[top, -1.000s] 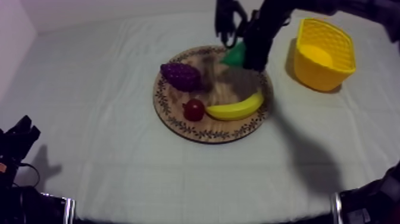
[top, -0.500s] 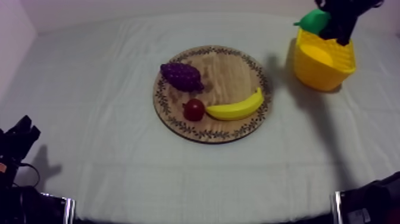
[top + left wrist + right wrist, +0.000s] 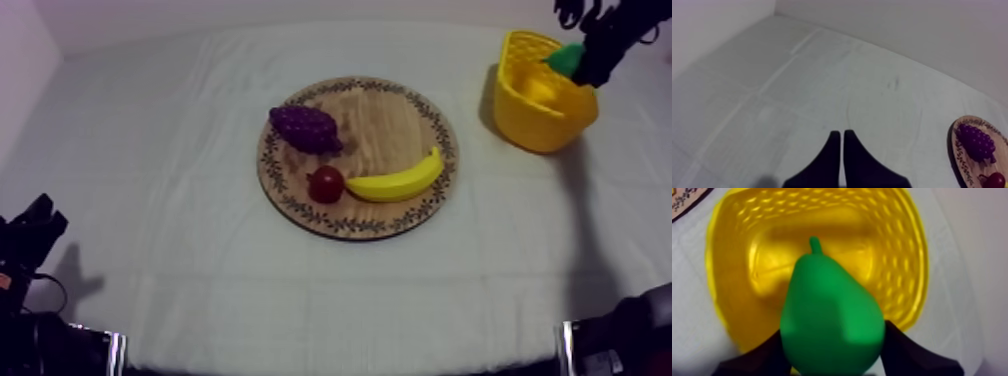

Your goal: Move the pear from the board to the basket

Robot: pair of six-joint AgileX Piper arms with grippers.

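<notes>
Pear (image 3: 832,333), smooth and green, hangs gripped by right jaws over the lattice-walled yellow basket (image 3: 907,263); left jaws pressed together.

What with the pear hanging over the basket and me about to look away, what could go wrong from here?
1. In the top view the pear hangs near the rim of the yellow basket, not over its middle; released here, it might clip the rim and roll onto the cloth.
2. The right jaws grip the pear's smooth, rounded belly, so it could slip out early.
</notes>
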